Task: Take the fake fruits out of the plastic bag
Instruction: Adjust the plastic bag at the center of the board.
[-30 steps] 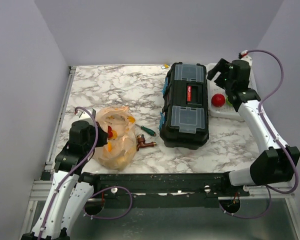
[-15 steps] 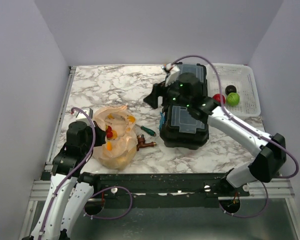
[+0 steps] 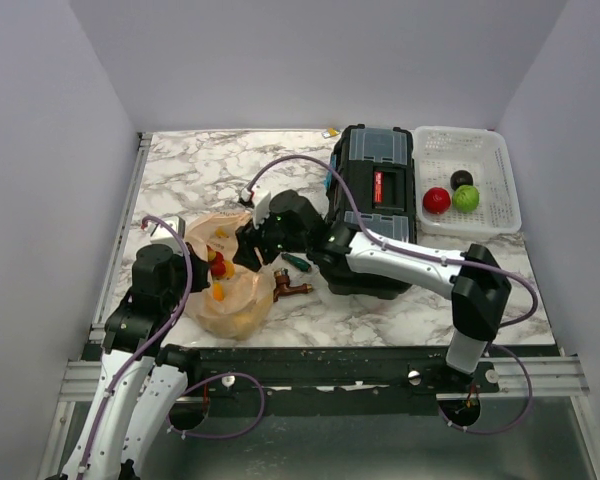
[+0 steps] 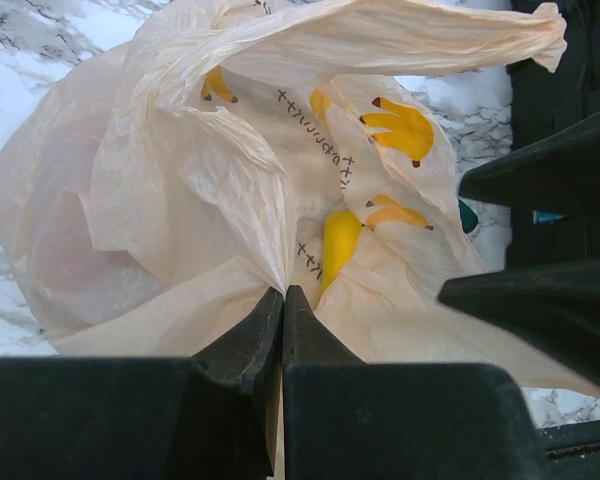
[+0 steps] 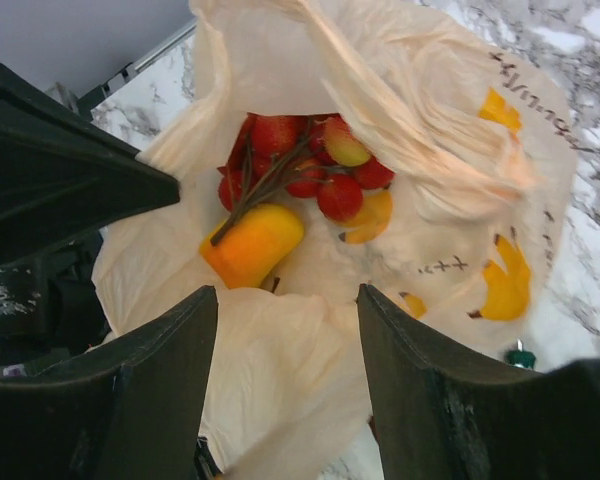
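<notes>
The peach-orange plastic bag [image 3: 230, 290] lies at the table's near left. My left gripper [image 4: 282, 292] is shut on a fold of the bag [image 4: 180, 210]. My right gripper [image 5: 288, 292] is open and hovers just over the bag's open mouth [image 5: 310, 330]. Inside I see a cluster of small red berries [image 5: 310, 165] and an orange-yellow oval fruit [image 5: 252, 245]. A yellow fruit [image 4: 340, 240] shows through the film in the left wrist view. A red ball [image 3: 437, 200], a green ball [image 3: 467, 198] and a dark ball [image 3: 462, 179] lie in the white basket [image 3: 505, 215].
A black toolbox [image 3: 375, 180] stands at centre right, partly under my right arm. A brown metal tap [image 3: 288, 287] and a green-handled screwdriver [image 3: 296, 262] lie between bag and toolbox. The left arm's body [image 5: 40, 200] sits close beside the bag.
My right arm has swung from the white basket at the far right across the toolbox to the bag's mouth. The left gripper stays on the bag.
</notes>
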Controlling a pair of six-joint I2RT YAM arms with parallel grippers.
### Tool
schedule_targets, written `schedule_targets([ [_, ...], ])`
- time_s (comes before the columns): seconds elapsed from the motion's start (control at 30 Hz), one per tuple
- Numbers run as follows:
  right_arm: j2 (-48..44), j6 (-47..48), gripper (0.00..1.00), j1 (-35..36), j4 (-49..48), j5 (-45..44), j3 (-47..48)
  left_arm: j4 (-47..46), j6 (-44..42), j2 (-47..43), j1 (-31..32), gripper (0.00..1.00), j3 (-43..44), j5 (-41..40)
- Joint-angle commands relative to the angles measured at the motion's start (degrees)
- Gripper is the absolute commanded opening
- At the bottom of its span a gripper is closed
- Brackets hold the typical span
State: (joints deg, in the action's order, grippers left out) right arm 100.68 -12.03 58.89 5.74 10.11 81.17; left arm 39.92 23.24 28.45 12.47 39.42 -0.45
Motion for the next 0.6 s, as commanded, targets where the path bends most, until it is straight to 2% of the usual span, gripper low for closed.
schedule_targets([
  [0.0, 4.81, 2.56, 0.61, 4.5, -0.09, -4.09, 5.27, -0.82, -0.92, -0.1, 0.1, 0.0, -0.48, -1.22],
  [0.13, 11.71, 1.31, 0.61, 6.17, 6.14, -13.3, 13.18, -0.65, -0.83, -0.23, 0.14, 0.0, -0.31, -1.68],
  [0.2, 15.13, -0.29, 0.57, 6.24, 9.39, -17.76, 16.67, -0.22, -0.59, -0.67, 0.1, 0.0, -0.1, -2.46],
  [0.43, 20.7, 0.08, 0.55, 6.26, 13.3, -20.74, 19.91, -0.37, -0.48, -3.05, 0.12, 0.0, -0.48, -3.27],
  [0.57, 21.7, -0.14, 0.55, 6.46, 18.91, -24.34, 20.03, -0.37, -0.48, -2.12, 0.1, 0.0, -0.48, -3.07],
])
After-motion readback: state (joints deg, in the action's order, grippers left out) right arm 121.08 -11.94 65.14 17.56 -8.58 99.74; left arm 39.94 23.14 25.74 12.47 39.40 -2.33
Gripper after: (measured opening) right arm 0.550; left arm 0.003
